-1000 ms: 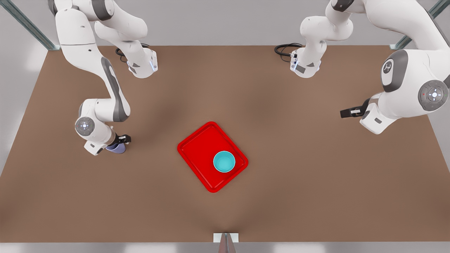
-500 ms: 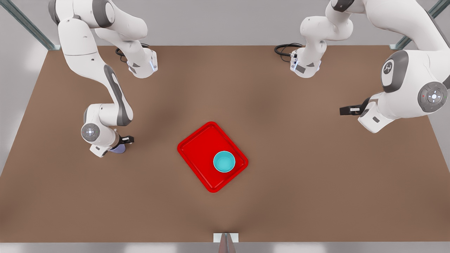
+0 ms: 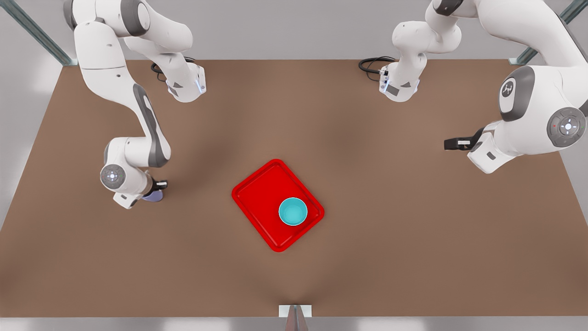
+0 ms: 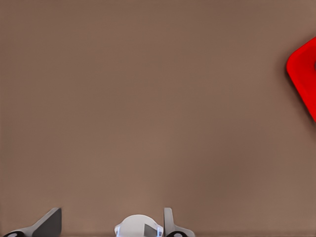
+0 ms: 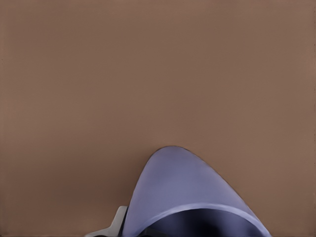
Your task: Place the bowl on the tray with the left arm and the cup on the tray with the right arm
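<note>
The lavender cup point(image 3: 152, 196) sits under my right gripper point(image 3: 156, 189) at the front view's left, well left of the red tray point(image 3: 257, 193). That gripper is shut on the cup point(image 5: 187, 192), which fills the near part of the right wrist view, tilted, with brown table beyond. The teal bowl point(image 3: 292, 211) rests upright inside the tray's right corner. My left gripper point(image 3: 452, 144) hangs open and empty at the front view's far right, away from the tray. In the left wrist view its fingers point(image 4: 49, 224) stand apart over bare table, with a tray corner point(image 4: 303, 74) at the side.
Both arm bases point(image 3: 186, 87) point(image 3: 398, 87) stand at the table's back edge, with black cables point(image 3: 372, 62) beside the right-hand one. A small bracket point(image 3: 295, 311) sits at the front edge. Brown table surrounds the tray on all sides.
The right arm shifted slightly toward the front view's right, then back left, while the cup stayed about where it was; more of the cup is now hidden under the wrist. The left arm barely moved.
</note>
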Robot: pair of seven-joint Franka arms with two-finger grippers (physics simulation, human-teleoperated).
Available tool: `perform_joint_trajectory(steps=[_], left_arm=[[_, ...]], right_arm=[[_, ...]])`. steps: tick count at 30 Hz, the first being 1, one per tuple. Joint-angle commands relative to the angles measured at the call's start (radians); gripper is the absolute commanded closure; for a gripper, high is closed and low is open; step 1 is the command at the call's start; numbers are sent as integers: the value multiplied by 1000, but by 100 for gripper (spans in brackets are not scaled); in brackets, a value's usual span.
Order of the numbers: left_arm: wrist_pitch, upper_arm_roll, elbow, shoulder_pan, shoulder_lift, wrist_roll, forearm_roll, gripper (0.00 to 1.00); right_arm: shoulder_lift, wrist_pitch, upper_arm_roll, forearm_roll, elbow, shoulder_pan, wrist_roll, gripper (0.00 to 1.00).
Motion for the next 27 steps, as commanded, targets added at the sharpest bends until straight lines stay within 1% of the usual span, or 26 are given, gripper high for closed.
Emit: perform_joint_trajectory(steps=[1,4,6,7,9,10,11,13,14,26,27], left_arm=[[-2,0,-1,0,-1,26,0,0],[-8,0,-1,0,-1,26,0,0],[-11,0,-1,-1,-1,26,0,0],[-15,0,1,-3,-1,26,0,0],[-15,0,1,-3,-1,26,-1,0],[-15,0,-1,-3,-1,26,0,0],[-15,0,1,-3,-1,26,-1,0],[-15,0,1,-3,-1,26,-1,0],[-18,0,1,-3,-3,26,-1,0],[-41,-1,15,-3,-3,27,-1,0],[-41,-1,15,-1,-3,27,-1,0]], right_arm=[[-5,-119,1,-6,56,34,-39,79],[-5,-205,2,-6,211,175,-33,79],[6,-202,2,-8,292,311,44,79],[12,-195,2,-4,312,381,128,79],[59,-190,2,-3,374,531,402,79],[82,-176,2,-4,395,569,498,79],[104,-124,2,-4,400,611,608,79],[151,-60,2,-4,414,654,730,79],[173,-35,5,-4,412,657,730,79],[276,-34,7,42,412,672,736,79],[280,-34,7,46,414,666,730,52]])
